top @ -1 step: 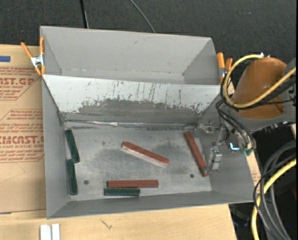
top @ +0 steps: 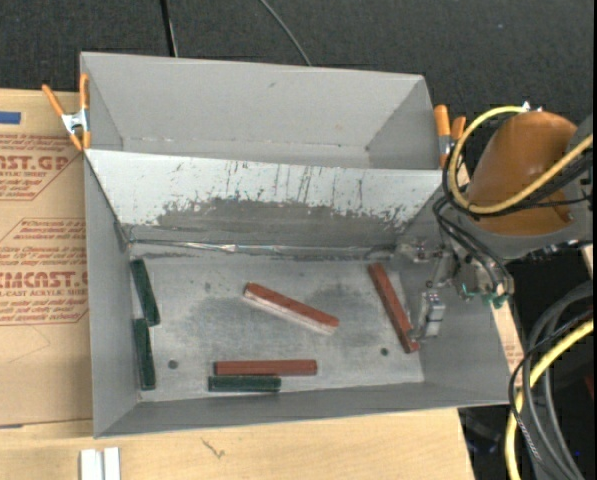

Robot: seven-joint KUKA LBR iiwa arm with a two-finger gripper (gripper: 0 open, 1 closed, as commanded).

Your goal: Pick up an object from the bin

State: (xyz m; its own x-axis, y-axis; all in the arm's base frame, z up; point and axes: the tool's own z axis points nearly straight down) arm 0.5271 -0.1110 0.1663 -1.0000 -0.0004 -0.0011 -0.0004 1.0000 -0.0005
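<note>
Grey metal bin [top: 278, 118] with a scuffed floor and six bars in it. We see the arm [top: 523, 173] reaching in from the right, an orange cover on its wrist and its jaws low at the bin's right wall. We cannot tell if the jaws are wide or narrow. Nearest thing is the right red bar [top: 391, 306], slanted along the right wall, its near end just beside the jaws; touching or not, we cannot tell. Mid red bar [top: 290, 308] lies slanted at the floor's centre, well apart. Front red bar [top: 265, 367] lies flat by the near wall, with the front green bar [top: 244, 384] against its near side. Left green bars [top: 144, 293], two of them, run along the left wall, end to end.
</note>
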